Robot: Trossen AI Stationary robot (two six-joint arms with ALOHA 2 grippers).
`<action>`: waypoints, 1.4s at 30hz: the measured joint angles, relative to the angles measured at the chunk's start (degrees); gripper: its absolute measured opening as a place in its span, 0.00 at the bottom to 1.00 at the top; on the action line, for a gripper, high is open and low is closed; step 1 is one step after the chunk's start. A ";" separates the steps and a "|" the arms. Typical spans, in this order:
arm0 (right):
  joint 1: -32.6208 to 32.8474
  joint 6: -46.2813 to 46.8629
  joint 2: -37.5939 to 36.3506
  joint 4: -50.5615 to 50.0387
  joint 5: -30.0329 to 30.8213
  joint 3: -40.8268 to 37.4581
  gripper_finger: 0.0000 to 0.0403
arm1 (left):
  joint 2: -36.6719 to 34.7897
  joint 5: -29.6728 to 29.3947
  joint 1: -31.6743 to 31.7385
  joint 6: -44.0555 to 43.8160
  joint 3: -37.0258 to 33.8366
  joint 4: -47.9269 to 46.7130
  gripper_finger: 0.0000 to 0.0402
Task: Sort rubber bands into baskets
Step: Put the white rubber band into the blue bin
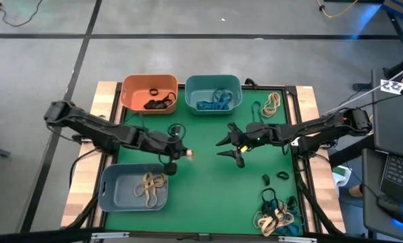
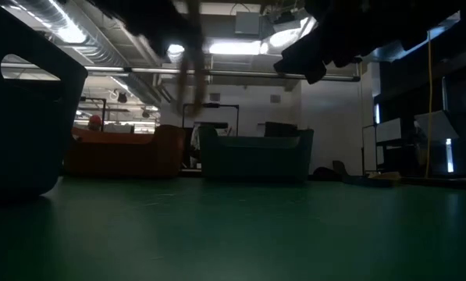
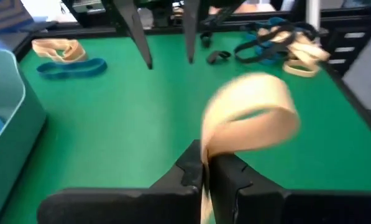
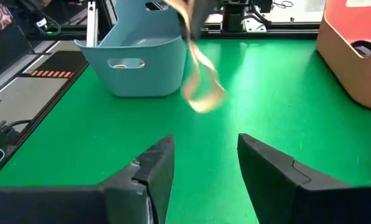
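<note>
- the left gripper [image 1: 177, 152] is at mid-frame in the high view, its fingers pinched together on a thin tan rubber band loop [image 3: 250, 118] that curls up just past its tips.
- the right gripper [image 1: 229, 143] waits right of centre, fingers partly open and empty.
- the shallow grey-blue plastic basket [image 1: 111, 186] sits lower left of the held band, with tan bands inside.

Taking the mat [image 1: 208, 169] as landmark: two baskets sit side by side along its far edge, one [image 1: 149, 92] left of the other [image 1: 213, 94], both holding bands; a third basket [image 1: 133, 187] lies at its near left corner, bands inside. The left gripper [image 1: 177, 152] hangs over the mat's middle, pinching a band [image 3: 250, 121] (just beyond the third basket), with the right gripper [image 1: 231, 145] to its right, facing it. Loose bands [image 1: 277, 214] lie heaped at the near right corner, more [image 1: 272, 104] at the far right
</note>
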 joint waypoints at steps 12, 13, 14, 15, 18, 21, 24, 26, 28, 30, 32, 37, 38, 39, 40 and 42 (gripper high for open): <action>0.00 0.00 0.03 0.03 0.01 0.00 0.44 | -16.08 3.27 -7.60 -15.20 -0.02 -16.84 0.05; 0.00 0.02 0.03 0.10 0.02 0.00 0.44 | -17.29 3.90 -8.33 -17.14 -0.02 -18.18 0.05; 0.00 0.00 0.03 0.10 0.07 0.00 0.44 | -18.36 4.71 -9.13 -18.92 -0.02 -19.38 0.05; 0.00 0.01 0.03 0.12 0.31 0.00 0.44 | -19.40 5.71 -9.88 -20.75 0.00 -20.82 0.05; -0.02 0.02 0.03 0.14 1.86 0.00 0.44 | -21.44 7.54 -12.29 -26.86 -0.02 -24.93 0.05; -0.02 0.07 0.03 0.14 2.72 0.00 0.44 | -22.20 8.75 -14.76 -32.91 -0.01 -29.75 0.05; -0.02 0.53 0.03 0.12 3.19 0.00 0.44 | -21.86 8.86 -17.55 -37.55 -0.35 -34.34 0.05; -0.02 1.17 0.05 0.11 3.21 0.00 0.44 | -21.20 8.62 -19.02 -39.82 -1.44 -34.76 0.05; -0.02 1.43 0.05 0.12 3.21 0.00 0.44 | -20.65 8.00 -20.05 -41.97 -3.12 -34.95 0.05; -0.02 1.49 0.05 0.04 3.21 0.00 0.44 | -20.02 7.82 -20.48 -43.81 -4.73 -34.72 0.05; -0.02 1.49 0.05 0.06 3.22 0.00 0.44 | -19.58 7.87 -20.49 -45.45 -6.31 -34.94 0.05; -0.02 1.50 0.05 0.06 3.23 0.00 0.44 | -19.60 8.45 -19.87 -48.78 -8.76 -35.29 0.05; -0.02 1.51 0.05 0.06 3.23 0.00 0.44 | -19.60 8.49 -19.65 -49.40 -9.14 -35.48 0.06; -0.02 1.50 0.05 0.07 3.23 0.00 0.44 | -19.59 8.53 -19.39 -50.11 -9.62 -35.33 0.07; -0.02 1.50 0.05 0.04 3.23 0.00 0.44 | -19.53 9.08 -18.98 -51.00 -10.18 -35.21 0.08; -0.02 1.49 0.05 0.02 3.23 0.00 0.44 | -19.47 10.66 -17.83 -52.14 -11.10 -35.01 0.13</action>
